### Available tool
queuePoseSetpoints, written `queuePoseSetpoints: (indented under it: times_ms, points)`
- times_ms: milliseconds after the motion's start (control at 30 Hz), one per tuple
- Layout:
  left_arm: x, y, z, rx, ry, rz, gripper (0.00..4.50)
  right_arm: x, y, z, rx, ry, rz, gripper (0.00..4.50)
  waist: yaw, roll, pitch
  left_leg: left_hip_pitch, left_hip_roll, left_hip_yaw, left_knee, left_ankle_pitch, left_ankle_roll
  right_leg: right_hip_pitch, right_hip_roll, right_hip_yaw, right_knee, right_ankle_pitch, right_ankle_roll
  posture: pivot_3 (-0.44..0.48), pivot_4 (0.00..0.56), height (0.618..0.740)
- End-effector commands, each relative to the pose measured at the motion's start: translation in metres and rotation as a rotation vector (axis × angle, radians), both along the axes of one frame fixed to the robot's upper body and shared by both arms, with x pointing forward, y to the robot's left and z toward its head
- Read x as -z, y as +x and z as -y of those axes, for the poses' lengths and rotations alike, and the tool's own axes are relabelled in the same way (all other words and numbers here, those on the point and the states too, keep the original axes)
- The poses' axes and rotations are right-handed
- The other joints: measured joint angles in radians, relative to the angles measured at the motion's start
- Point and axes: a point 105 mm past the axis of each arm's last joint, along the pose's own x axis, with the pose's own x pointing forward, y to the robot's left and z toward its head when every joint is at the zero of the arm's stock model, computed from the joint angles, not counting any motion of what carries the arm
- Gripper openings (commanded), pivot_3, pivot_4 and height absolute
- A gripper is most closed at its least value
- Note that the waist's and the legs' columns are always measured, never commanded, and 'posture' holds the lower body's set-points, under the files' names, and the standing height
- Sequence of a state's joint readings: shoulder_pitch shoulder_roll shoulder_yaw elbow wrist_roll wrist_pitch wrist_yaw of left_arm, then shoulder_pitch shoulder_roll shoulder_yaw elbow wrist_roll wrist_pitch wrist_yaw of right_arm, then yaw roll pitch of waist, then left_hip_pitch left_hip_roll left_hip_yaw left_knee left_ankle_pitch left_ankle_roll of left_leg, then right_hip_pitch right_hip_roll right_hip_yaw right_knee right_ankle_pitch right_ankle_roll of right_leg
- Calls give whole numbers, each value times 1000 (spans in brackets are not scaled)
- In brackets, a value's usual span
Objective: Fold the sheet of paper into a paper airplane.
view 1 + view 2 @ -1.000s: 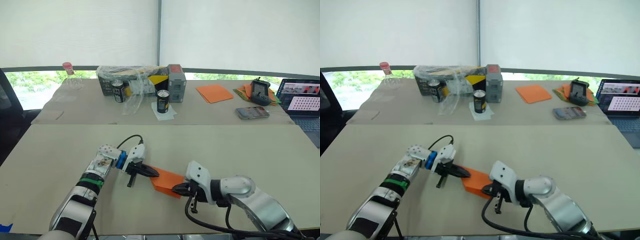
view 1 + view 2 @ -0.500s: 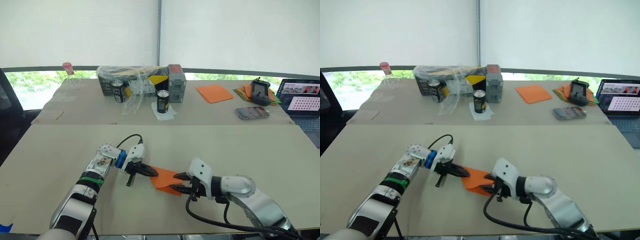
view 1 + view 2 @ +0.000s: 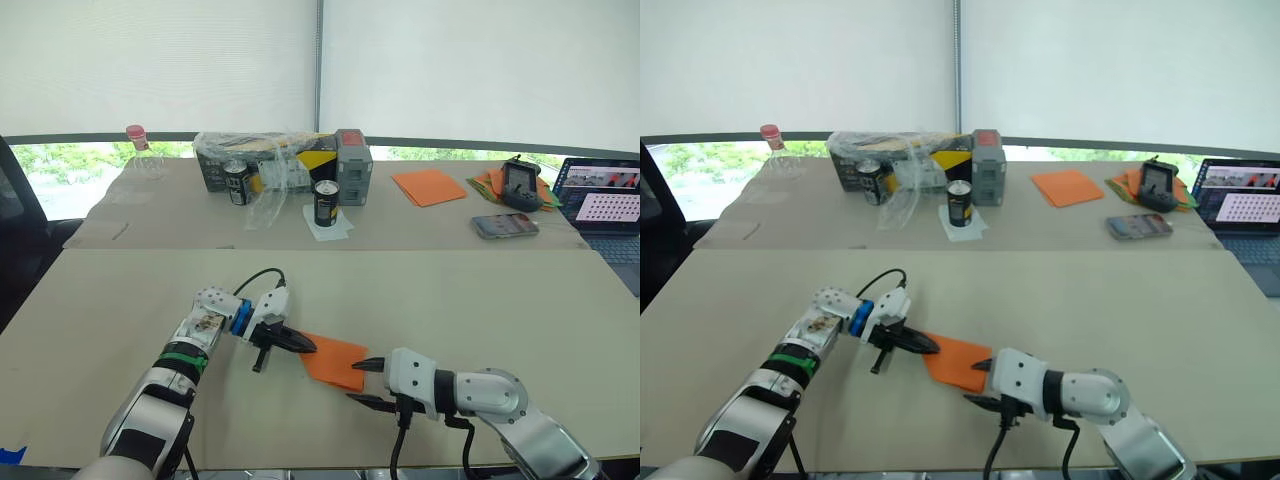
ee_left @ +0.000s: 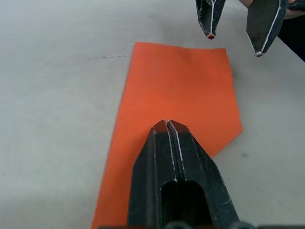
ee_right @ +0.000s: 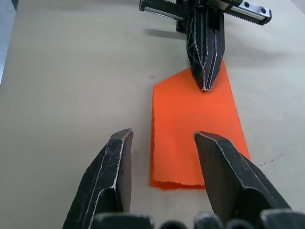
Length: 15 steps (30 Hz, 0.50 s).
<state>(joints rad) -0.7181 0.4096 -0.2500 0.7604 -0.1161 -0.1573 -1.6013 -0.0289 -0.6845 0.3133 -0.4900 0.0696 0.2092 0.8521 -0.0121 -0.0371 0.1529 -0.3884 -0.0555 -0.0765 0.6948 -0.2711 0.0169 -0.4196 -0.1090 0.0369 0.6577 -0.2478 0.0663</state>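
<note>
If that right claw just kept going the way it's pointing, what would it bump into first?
Most likely the near edge of the folded orange paper. The open right gripper points straight at it, and the left gripper sits at the far end. Its height above the table is unclear.

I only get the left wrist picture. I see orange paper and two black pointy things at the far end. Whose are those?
Observer: Those are the fingers of the right gripper, open and facing the folded sheet of paper from the robot's right side.
Operator: Are they touching the paper?
Observer: No. In the right wrist view the open fingers stand apart, with the paper's near end showing between them.
Operator: What is my gripper doing?
Observer: The left gripper is shut, its tip resting on the paper's pointed end.
Operator: Is there more orange paper anywhere?
Observer: Yes, a stack of orange sheets lies on the far table, near a phone.
</note>
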Motion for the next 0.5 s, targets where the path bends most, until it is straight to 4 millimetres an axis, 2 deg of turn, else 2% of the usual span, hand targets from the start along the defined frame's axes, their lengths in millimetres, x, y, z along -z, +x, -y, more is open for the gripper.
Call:
queuePoseSetpoints:
  times_ms: [33,233,333,467,500]
  points:
    - [2,0,-2,9,31,0,0,6,4,3,-30,-67,76,2304,0,0,0,0,0,0,0,0,0,0,0,0,0,0,0,0,150,739]
    - [1,-1,-3,13,29,-2,0,-2,13,1,-2,-16,104,2304,-1,0,0,0,0,0,0,0,0,0,0,0,0,0,0,0,150,739]
    - [2,-2,-3,14,28,-4,0,-5,16,1,10,12,92,1572,0,0,0,0,0,0,0,0,0,0,0,0,0,0,0,0,150,739]
    - [2,-2,-2,15,28,-5,0,-7,16,1,12,41,64,163,0,0,0,0,0,0,0,0,0,0,0,0,0,0,0,0,150,739]
    - [2,-2,-2,15,27,-4,0,-8,16,1,20,59,46,77,0,0,0,0,0,0,0,0,0,0,0,0,0,0,0,0,150,739]
